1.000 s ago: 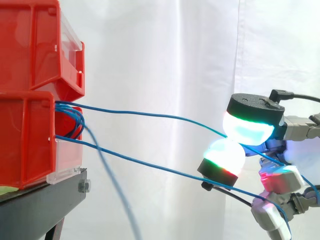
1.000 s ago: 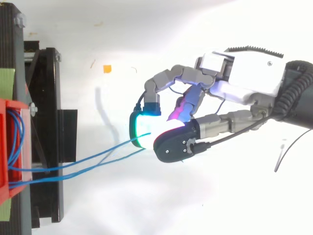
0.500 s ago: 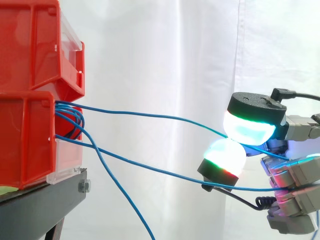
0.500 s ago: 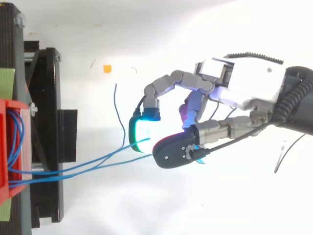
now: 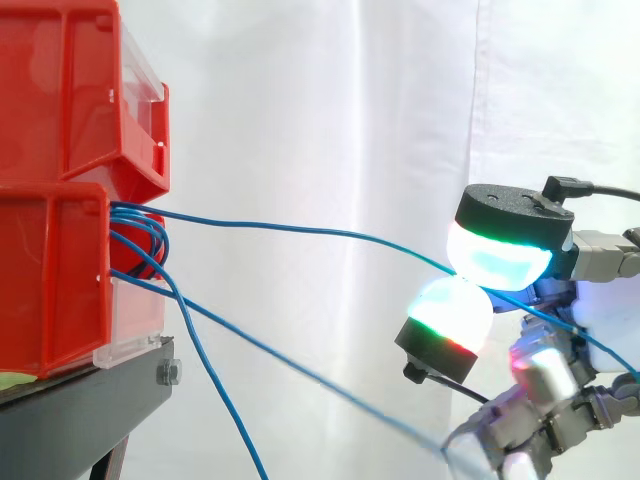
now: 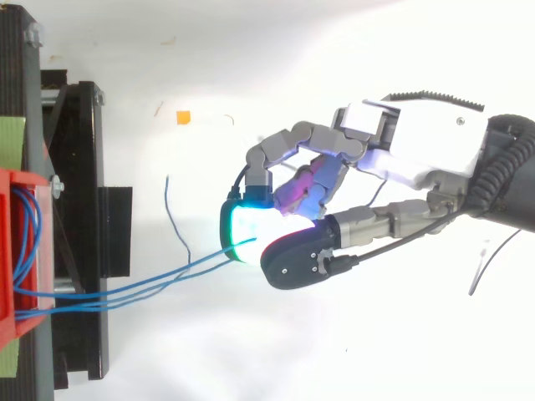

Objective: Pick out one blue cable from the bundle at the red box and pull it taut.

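Several thin blue cables leave the front of the lower red box (image 5: 50, 280) at the left. One blue cable (image 5: 300, 232) runs from the box to the right and is pinched between two glowing fingertip pads (image 5: 497, 255) of my hand (image 6: 418, 159). It hangs in a shallow curve. A second blue cable (image 5: 290, 368) slopes down towards the lower fingers. A third one (image 5: 215, 390) drops loose past the stand. In the top view the pinched blue cable (image 6: 167, 276) ends at the pads (image 6: 247, 230).
A second red box (image 5: 70, 90) is stacked on the lower one, both on a black stand (image 5: 80, 410). A white curtain hangs behind. A small orange scrap (image 6: 182, 117) lies on the white floor.
The lower fingers curled and opened again, shifting downwards. One blue cable still hangs loose by the stand. The pinch on the upper cable stayed in place.
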You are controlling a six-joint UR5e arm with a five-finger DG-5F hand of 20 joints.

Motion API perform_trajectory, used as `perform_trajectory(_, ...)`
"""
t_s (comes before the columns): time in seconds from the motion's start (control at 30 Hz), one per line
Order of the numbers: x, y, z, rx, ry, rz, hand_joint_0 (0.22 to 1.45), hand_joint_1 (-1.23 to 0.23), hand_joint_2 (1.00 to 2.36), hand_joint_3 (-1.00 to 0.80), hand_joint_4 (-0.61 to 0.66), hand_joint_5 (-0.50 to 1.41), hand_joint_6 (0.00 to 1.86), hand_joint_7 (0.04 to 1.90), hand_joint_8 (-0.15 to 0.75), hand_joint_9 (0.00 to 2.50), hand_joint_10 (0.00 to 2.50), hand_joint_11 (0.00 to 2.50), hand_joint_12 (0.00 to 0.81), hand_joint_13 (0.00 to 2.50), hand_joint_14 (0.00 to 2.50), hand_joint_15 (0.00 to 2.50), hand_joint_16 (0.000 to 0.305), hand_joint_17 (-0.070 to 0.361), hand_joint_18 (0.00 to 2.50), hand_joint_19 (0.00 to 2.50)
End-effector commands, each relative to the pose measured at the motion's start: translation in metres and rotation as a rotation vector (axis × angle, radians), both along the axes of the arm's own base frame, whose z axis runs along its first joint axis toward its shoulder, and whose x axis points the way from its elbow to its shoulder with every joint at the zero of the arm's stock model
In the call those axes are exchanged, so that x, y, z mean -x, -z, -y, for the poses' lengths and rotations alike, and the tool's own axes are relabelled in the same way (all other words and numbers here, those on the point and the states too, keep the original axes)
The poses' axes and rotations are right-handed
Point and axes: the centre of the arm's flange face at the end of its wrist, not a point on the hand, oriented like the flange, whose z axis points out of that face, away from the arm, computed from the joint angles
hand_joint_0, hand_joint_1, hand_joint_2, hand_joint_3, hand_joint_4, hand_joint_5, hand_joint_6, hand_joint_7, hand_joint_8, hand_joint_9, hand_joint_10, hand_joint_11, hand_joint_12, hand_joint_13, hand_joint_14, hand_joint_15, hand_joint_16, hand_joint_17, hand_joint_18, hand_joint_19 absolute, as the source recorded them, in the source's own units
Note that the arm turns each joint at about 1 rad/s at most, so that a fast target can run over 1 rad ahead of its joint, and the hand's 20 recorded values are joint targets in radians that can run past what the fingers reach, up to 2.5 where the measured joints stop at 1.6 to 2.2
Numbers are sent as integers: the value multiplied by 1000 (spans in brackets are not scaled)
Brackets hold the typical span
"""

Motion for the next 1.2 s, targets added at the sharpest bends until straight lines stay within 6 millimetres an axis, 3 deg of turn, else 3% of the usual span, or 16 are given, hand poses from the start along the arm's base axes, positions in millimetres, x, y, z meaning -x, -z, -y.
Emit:
perform_trajectory(0.0,0,0,0,-3,-1,1,645,-649,1016,-276,-2,-119,875,1087,276,1144,11,250,496,639,4,117,66,149,578,466)
perform_trajectory(0.2,0,0,1,-4,1,1,646,-649,1016,-285,-23,-119,868,1089,245,972,0,14,481,477,0,8,65,146,312,308)
perform_trajectory(0.3,0,0,0,-4,-1,1,648,-644,1016,-290,-11,-120,868,1087,244,1000,4,109,485,583,3,76,66,148,372,359)
perform_trajectory(0.47,0,0,0,-4,-2,1,652,-623,1017,-288,43,-126,871,1088,320,1280,20,569,481,1189,23,706,66,148,721,584)
perform_trajectory(0.57,0,0,0,-4,-2,1,654,-616,1018,-287,46,-128,877,1066,334,1355,25,714,446,1356,27,1035,65,147,895,765)
perform_trajectory(0.9,0,0,0,-1,0,0,664,-613,1018,-287,46,-128,882,1045,347,1465,28,950,373,1576,11,1653,64,145,1132,1111)
perform_trajectory(0.97,0,0,0,2,-1,-2,666,-614,1018,-287,49,-128,882,1044,346,1473,25,967,375,1541,244,1590,64,145,1174,1185)
perform_trajectory(1.17,0,0,-1,5,-6,-4,667,-614,1018,-287,47,-128,882,1045,345,1502,25,983,378,1516,424,1522,64,145,1172,1199)
